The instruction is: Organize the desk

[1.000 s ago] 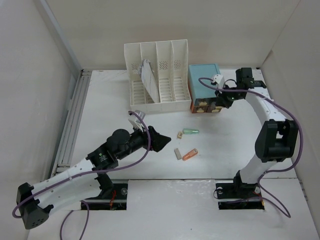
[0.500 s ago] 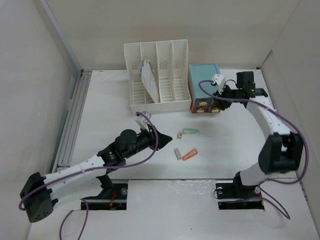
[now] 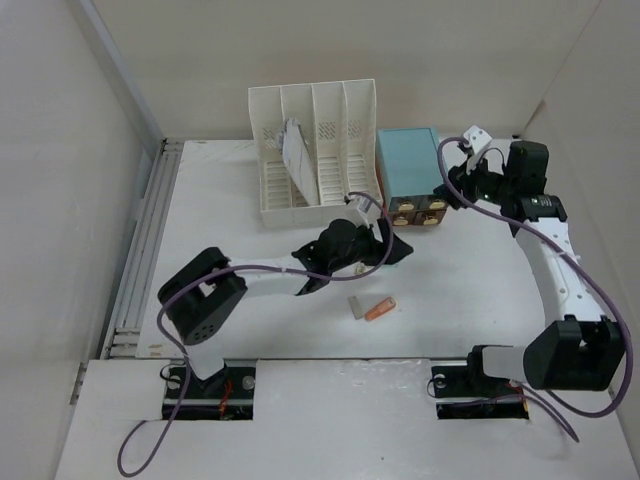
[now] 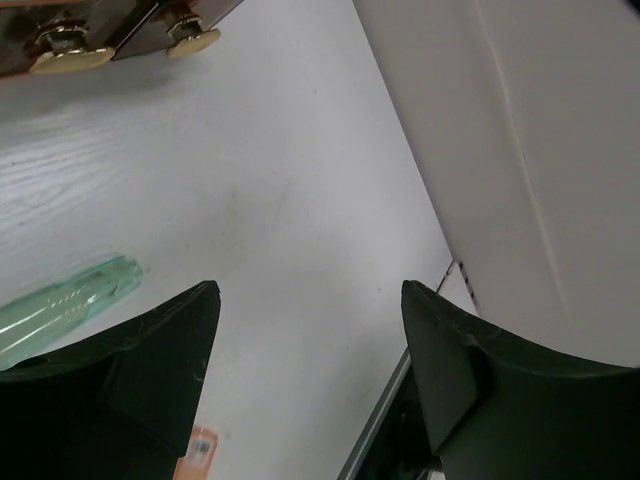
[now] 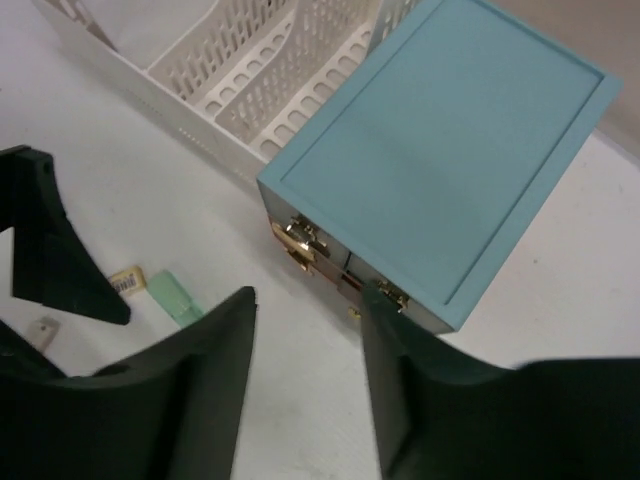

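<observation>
Reaching across to the right, the left arm has carried its left fingers (image 3: pixel 398 248) from the near-left part of the tabletop (image 3: pixel 220 230) to a spot just in front of the blue drawer box (image 3: pixel 408 165). The right arm has drawn its right fingers (image 3: pixel 455 192) back from the box front.

Both pairs of fingers are released and grasp nothing. The left pair is spread wide, the right pair only narrowly.

The tabletop lies directly under the left fingers, bare between them in the left wrist view. The green tube (image 4: pixel 60 305) lies flat on it, outside the gap, beside the left-hand finger. Its long axis runs nearly along the line joining the two fingers, not across it. So the left arm, clearly the nearer one, would probably need to shift sideways and turn its wrist before closing on the tube.

An orange stick (image 3: pixel 380 308) lies nearer the arm bases.
</observation>
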Tool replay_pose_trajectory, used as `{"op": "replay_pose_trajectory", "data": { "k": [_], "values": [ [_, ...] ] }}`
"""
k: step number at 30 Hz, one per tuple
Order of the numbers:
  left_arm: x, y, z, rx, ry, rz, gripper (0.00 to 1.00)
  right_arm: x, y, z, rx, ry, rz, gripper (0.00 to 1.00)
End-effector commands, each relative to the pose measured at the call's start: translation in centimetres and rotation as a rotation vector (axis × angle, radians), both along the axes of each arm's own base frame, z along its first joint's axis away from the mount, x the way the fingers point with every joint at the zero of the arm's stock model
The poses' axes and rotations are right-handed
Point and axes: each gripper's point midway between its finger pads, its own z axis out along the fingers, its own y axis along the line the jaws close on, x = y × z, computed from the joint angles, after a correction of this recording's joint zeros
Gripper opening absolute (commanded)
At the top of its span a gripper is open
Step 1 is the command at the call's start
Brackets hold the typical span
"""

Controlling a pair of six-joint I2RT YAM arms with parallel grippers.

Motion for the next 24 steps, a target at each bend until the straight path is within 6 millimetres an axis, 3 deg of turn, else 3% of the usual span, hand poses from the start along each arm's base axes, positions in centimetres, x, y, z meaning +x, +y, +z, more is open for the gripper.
{"op": "replay_pose_trajectory", "data": {
  "k": [1, 3, 4, 6, 7, 8, 10, 12, 16, 18, 20, 24],
  "values": [
    [2.1, -2.3, 2.4, -0.114, 0.009, 0.034, 0.71, -1.3, 0.5, 2.6, 0.082, -0.057, 0.012, 0.58],
    [3.0, -2.7, 1.2, -0.116, 0.055, 0.054, 0.67, -1.4, 0.5, 3.1, 0.094, -0.094, -0.004, 0.75],
    [3.4, -2.8, -0.2, -0.112, 0.09, 0.083, 0.65, -1.7, 0.5, 3.0, 0.094, -0.095, -0.004, 0.74],
    [4.4, -2.9, -0.8, -0.108, 0.093, 0.129, 0.6, -1.6, 0.0, 3.5, 0.102, -0.103, -0.031, 0.58],
    [4.9, -3.1, -0.7, -0.111, 0.087, 0.145, 0.59, -1.6, 0.1, 3.6, 0.117, -0.099, -0.037, 0.39],
    [5.4, -3.0, -1.6, -0.091, 0.093, 0.169, 0.58, -1.8, 0.1, 3.7, 0.126, -0.102, -0.039, 0.33],
    [6.1, -3.1, -1.4, -0.1, 0.091, 0.201, 0.56, -1.6, -0.2, 4.5, 0.132, -0.125, -0.068, 0.19],
    [7.2, -2.8, -2.4, -0.089, 0.093, 0.259, 0.56, -1.9, -0.5, 4.6, 0.14, -0.13, -0.101, 0.18],
    [8.5, -3.2, -2.1, -0.098, 0.075, 0.305, 0.56, -1.9, -1.1, 5.2, 0.155, -0.148, -0.141, 0.17],
    [9.0, -3.4, -3.1, -0.079, 0.081, 0.319, 0.56, -1.9, -1.1, 5.3, 0.155, -0.148, -0.141, 0.17],
    [9.5, -3.9, -2.3, -0.092, 0.071, 0.327, 0.56, -1.8, -1.2, 5.2, 0.16, -0.143, -0.152, 0.17],
    [10.5, -4.5, -2.9, -0.091, 0.09, 0.356, 0.56, -1.8, -1.3, 5.2, 0.164, -0.138, -0.163, 0.17]
  ]
}}
